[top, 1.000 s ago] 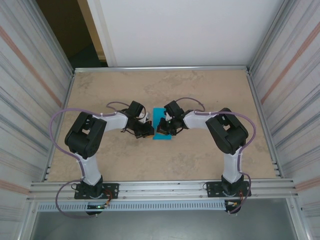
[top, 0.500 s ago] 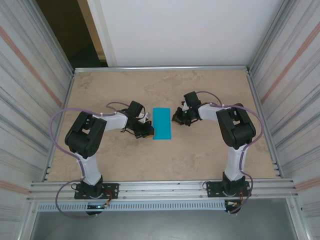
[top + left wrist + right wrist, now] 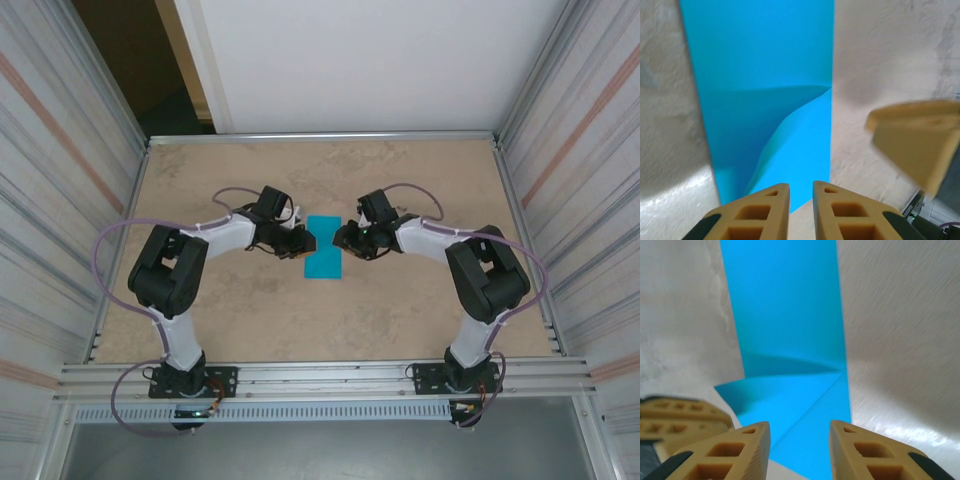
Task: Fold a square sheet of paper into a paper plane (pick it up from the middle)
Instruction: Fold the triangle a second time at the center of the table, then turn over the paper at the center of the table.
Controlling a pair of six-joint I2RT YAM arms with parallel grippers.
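Note:
The teal-blue paper (image 3: 324, 255) lies on the table as a narrow folded strip between my two grippers. In the left wrist view the paper (image 3: 765, 75) has a loose flap bulging up near my left gripper (image 3: 801, 192), whose fingers stand a narrow gap apart over its near corner, holding nothing. In the right wrist view the paper (image 3: 785, 315) shows a diagonal crease and a flap jutting out leftward. My right gripper (image 3: 800, 440) is open just above that end. From above, the left gripper (image 3: 303, 241) is at the strip's left edge and the right gripper (image 3: 342, 238) at its right edge.
Metal rails and corrugated walls (image 3: 560, 200) enclose the beige table (image 3: 420, 320). The right gripper's finger (image 3: 915, 145) shows blurred in the left wrist view. The left gripper's fingers (image 3: 675, 415) show low left in the right wrist view.
The right gripper left the paper, swung out right, then came back to its right edge. The left gripper shifted farther up along the left edge. The paper's outline looks unchanged from above.

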